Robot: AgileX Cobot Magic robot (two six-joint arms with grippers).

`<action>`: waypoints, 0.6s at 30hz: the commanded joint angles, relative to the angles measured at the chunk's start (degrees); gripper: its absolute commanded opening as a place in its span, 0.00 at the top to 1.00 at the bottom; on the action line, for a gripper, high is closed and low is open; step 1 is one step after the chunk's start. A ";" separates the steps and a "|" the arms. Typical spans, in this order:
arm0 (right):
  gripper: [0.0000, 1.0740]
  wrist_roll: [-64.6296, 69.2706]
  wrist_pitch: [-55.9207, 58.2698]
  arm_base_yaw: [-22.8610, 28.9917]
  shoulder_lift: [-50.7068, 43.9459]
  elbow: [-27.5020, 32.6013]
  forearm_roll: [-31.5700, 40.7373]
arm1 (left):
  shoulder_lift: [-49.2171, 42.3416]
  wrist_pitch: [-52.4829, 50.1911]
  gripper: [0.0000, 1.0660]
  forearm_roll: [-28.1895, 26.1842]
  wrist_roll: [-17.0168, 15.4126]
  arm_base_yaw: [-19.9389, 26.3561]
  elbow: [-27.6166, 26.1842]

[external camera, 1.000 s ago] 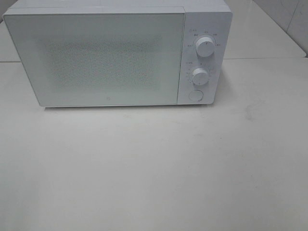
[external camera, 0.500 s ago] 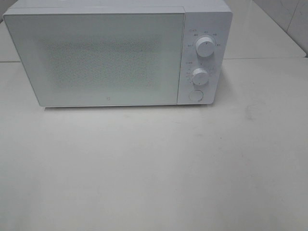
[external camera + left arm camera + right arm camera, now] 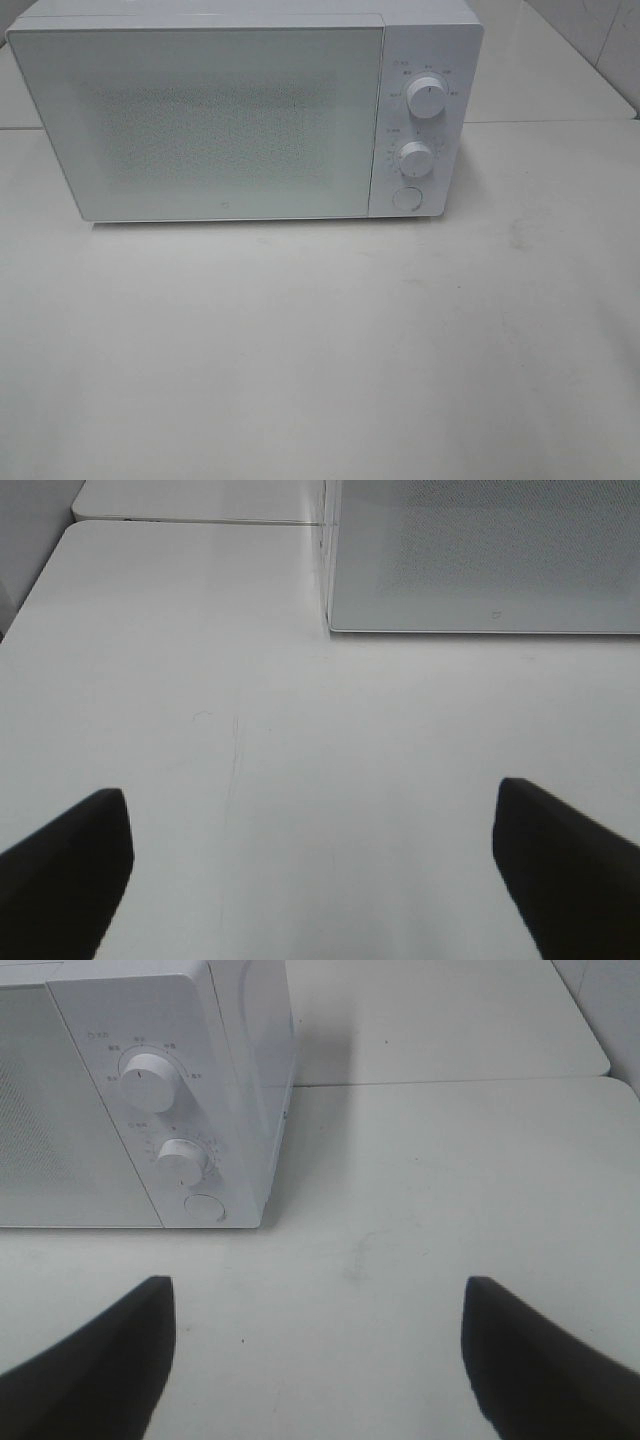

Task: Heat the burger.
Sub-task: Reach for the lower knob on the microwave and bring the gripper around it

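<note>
One white microwave (image 3: 245,115) is sitting on a pale tabletop (image 3: 320,350), its door (image 3: 200,125) standing shut. Two round knobs (image 3: 427,99) and one round button (image 3: 407,197) are lining its right-hand panel. The burger is showing in no view, so its look and place cannot be told. The high camera is showing neither claw; only the wrist cameras are catching them. The left claw (image 3: 310,795) is hanging spread wide over bare tabletop before the door. The right claw (image 3: 317,1285) is hanging spread wide near the panel. Each is pinching nothing.
</note>
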 commanded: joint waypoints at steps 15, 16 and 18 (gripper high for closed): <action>0.29 -0.86 -27.96 -0.23 17.07 3.72 -2.18 | -1.43 -0.29 0.16 -0.23 0.11 0.06 0.23; 0.29 -0.80 -29.56 -0.23 18.51 3.72 -2.41 | -1.43 -0.29 0.16 -0.23 0.11 0.06 0.23; 0.29 -0.74 -32.09 -0.23 20.63 3.72 -2.86 | -1.43 -0.29 0.16 -0.23 0.11 0.06 0.23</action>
